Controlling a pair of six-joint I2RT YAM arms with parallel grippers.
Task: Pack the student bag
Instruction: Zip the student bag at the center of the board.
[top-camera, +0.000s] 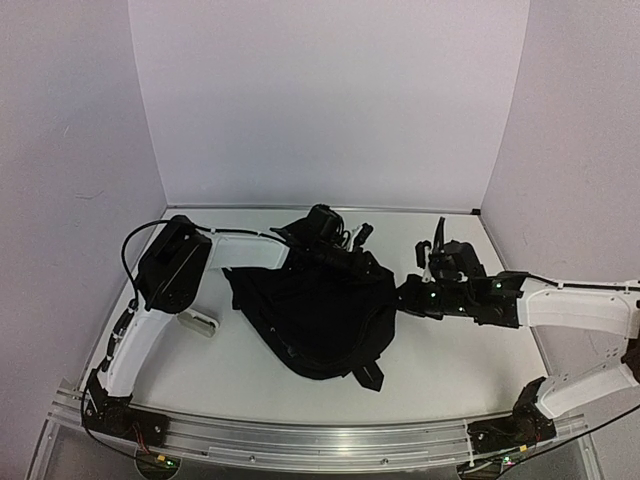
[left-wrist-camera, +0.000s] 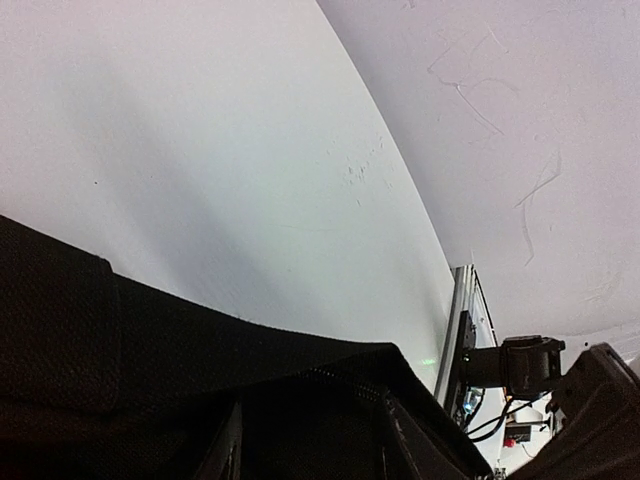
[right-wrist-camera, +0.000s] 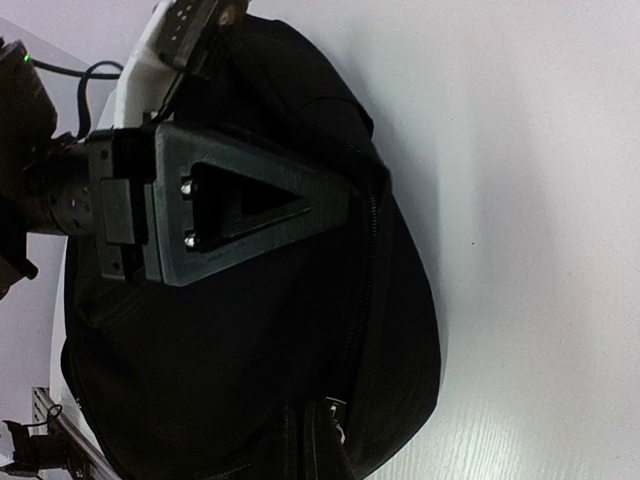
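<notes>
**Both arms at the bag, only the right gripper shut**

The student bag lies slumped in the middle of the table. To open it well, I think one arm must pin the fabric while the other pulls slowly. The left gripper is at its right side and the right gripper touches the same side. The left is partly open, the right is shut

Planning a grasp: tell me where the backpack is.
Top view: the backpack lies centred on the table, left end effector at its right side.
</notes>
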